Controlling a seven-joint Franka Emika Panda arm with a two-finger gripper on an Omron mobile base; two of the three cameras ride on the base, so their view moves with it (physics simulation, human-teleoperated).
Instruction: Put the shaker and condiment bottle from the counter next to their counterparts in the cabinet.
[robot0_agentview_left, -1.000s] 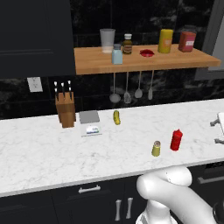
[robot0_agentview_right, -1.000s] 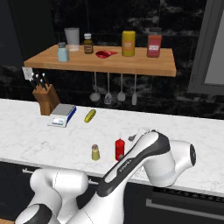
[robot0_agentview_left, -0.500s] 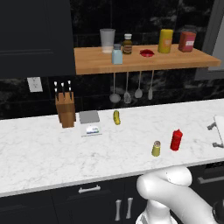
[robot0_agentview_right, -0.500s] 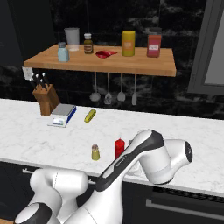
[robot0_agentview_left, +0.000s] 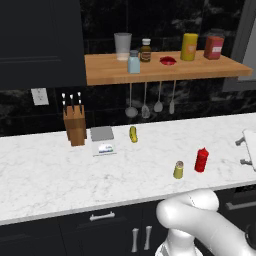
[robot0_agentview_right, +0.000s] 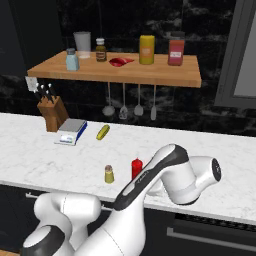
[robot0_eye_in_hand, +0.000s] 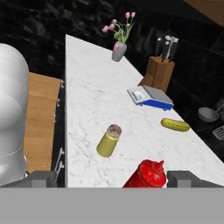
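On the white marble counter (robot0_agentview_left: 50, 170) stand the olive-yellow shaker (robot0_agentview_left: 178, 170) and, just to its right, the slim red condiment bottle (robot0_agentview_left: 201, 160). Right of the bottle and apart from it, my gripper (robot0_agentview_left: 242, 152) is open, with its fingers pointing left at the bottle. In the hand view the gripper (robot0_eye_in_hand: 113, 179) is wide open, with the condiment bottle (robot0_eye_in_hand: 146, 175) low between the fingertips and the shaker (robot0_eye_in_hand: 109, 141) just beyond. On the cabinet shelf (robot0_agentview_left: 165, 72) stand the pale blue shaker (robot0_agentview_left: 133, 62) and the yellow bottle (robot0_agentview_left: 189, 47). In the right base view my arm rises beside the shaker (robot0_agentview_right: 109, 174) and the bottle (robot0_agentview_right: 136, 168).
A knife block (robot0_agentview_left: 75, 125), a scale (robot0_agentview_left: 102, 140) and a yellow pickle (robot0_agentview_left: 133, 134) sit at the back of the counter. Utensils (robot0_agentview_left: 150, 102) hang under the shelf. A glass (robot0_agentview_left: 122, 46), a brown bottle (robot0_agentview_left: 145, 50), a red bowl (robot0_agentview_left: 168, 60) and a red jar (robot0_agentview_left: 214, 47) share the shelf. A flower vase (robot0_eye_in_hand: 119, 49) stands at the counter's far end.
The hand has shifted slightly left and down towards the red bottle. The jaws stay open. The shaker and the bottle have not moved.
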